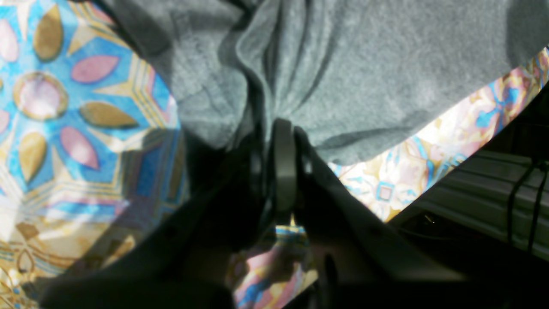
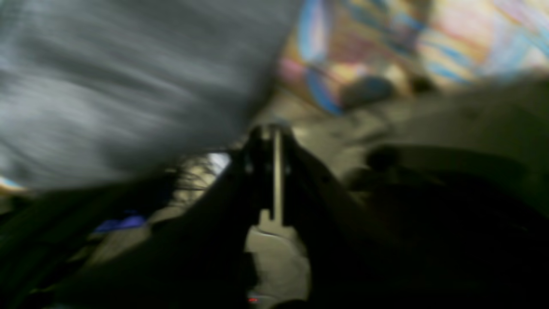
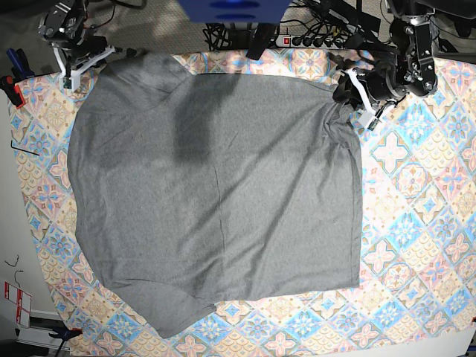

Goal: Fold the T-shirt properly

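Note:
The grey T-shirt [image 3: 216, 186] lies spread over most of the patterned tablecloth [image 3: 416, 223]. In the base view my left gripper [image 3: 343, 95] is at the shirt's far right corner. The left wrist view shows that gripper [image 1: 281, 128] shut on a bunched fold of the T-shirt [image 1: 386, 64]. My right gripper [image 3: 111, 53] is at the shirt's far left corner. The right wrist view is blurred. There the right gripper [image 2: 274, 128] has its jaws shut, and the T-shirt [image 2: 107, 86] ends right beside the tips. Whether cloth is pinched there I cannot tell.
A power strip with cables [image 3: 320, 37] and a blue housing [image 3: 234, 9] sit behind the table's far edge. Clamps [image 3: 11, 85] stick out at the left edge. Bare tablecloth [image 1: 64, 107] shows to the right of and in front of the shirt.

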Controlling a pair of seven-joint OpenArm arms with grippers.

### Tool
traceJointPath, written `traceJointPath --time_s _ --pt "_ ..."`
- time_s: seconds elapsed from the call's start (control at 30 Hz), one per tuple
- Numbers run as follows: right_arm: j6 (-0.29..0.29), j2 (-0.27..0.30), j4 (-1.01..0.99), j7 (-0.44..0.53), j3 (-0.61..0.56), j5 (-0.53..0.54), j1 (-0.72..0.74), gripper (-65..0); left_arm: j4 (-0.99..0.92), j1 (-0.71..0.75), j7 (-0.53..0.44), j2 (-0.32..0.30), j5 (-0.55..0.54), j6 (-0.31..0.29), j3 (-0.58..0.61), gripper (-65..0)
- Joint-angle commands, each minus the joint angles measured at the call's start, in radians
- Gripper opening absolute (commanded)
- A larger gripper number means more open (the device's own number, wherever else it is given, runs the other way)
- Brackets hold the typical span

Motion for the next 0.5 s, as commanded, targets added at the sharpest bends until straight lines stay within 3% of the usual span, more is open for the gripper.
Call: traceJointPath --time_s 0.0,0.33,0.47 --pt "0.011 0.001 0.034 0.016 -0.008 -0.009 0.003 -64.0 -0.005 0.004 0.048 -0.012 0.079 0.039 -0.003 -62.6" --pt "0.011 -0.020 0.042 0.016 -0.080 -0.071 0.005 -63.9 -0.005 0.006 0.048 -0.012 0.079 0.039 -0.003 -62.7" --pt "0.011 -0.028 0.046 -0.006 -0.080 -0.155 0.006 -64.1 -0.005 0.006 0.048 -0.012 0.079 0.039 -0.003 -62.6"
